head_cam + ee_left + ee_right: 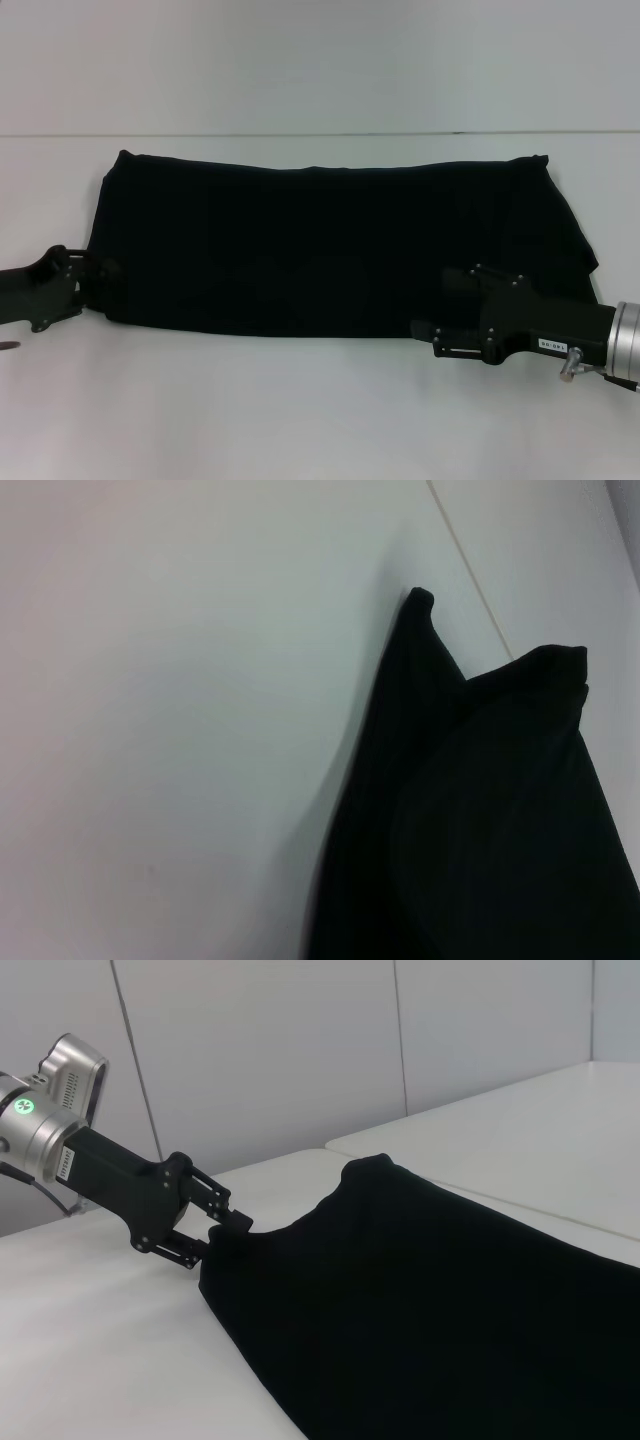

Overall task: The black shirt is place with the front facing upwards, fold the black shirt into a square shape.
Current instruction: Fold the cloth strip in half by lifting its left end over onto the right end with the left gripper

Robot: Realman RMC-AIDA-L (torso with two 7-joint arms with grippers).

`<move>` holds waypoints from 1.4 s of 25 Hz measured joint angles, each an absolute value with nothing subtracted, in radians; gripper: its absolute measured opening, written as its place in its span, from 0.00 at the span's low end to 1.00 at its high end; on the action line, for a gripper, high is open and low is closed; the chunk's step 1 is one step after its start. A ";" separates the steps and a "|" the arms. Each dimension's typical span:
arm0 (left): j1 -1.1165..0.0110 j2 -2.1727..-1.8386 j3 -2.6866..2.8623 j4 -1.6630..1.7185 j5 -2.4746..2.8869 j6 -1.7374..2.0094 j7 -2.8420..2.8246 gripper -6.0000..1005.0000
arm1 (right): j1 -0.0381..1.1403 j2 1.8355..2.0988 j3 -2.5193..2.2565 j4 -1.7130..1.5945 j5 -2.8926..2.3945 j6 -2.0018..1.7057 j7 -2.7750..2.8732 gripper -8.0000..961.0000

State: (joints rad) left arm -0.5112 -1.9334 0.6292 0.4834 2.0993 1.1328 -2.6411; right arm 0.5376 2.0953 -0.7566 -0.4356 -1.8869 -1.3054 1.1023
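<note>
Black shirt cloth lies as a wide folded band across the white table, plain side up, with no print showing.

Nearest the robot, the right gripper is raised above the band's near edge toward its right end. One finger is above the cloth and the other just off the near hem above the bare table, so the jaws stand apart over that edge, clear of the cloth. Its black body and silver wrist trail away to the right, over the table.

Across from it on the other side, the left gripper meets the shirt's near left corner. In the right wrist view this gripper has its fingertips apart at the cloth's edge, not yet pinching the corner, with the black linkage and silver wrist bearing a green light behind it. From that corner the fabric runs away from the left gripper in a smooth dark sheet.

The left wrist view shows the shirt close under that arm, two raised points of cloth at its far end and bare table beside it.

Beyond both grippers, the band's far edge lies nearly straight, with a table seam behind it.
</note>
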 joint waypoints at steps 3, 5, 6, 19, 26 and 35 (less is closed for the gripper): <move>-0.512 -1.934 0.629 0.485 2.099 1.131 -2.636 0.54 | 0.538 2.095 -0.756 -0.436 -1.886 -1.305 1.102 0.98; -0.511 -1.934 0.629 0.485 2.099 1.132 -2.631 0.46 | 0.538 2.095 -0.755 -0.436 -1.885 -1.305 1.104 0.98; -0.510 -1.934 0.629 0.485 2.099 1.132 -2.629 0.42 | 0.539 2.095 -0.755 -0.436 -1.885 -1.305 1.105 0.98; -0.491 -1.936 0.608 0.495 2.090 1.133 -2.584 0.04 | 0.541 2.095 -0.756 -0.436 -1.873 -1.307 1.107 0.98; -0.460 -1.922 0.545 0.531 2.093 1.136 -2.560 0.05 | 0.547 2.095 -0.755 -0.436 -1.871 -1.307 1.109 0.98; -0.430 -1.848 0.448 0.544 2.100 1.102 -2.542 0.06 | 0.553 2.095 -0.755 -0.436 -1.858 -1.306 1.110 0.98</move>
State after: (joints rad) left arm -0.4295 -1.8480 0.4480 0.5438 2.1000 1.1023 -2.5422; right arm 0.5528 2.0952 -0.7547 -0.4356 -1.8576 -1.3061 1.1105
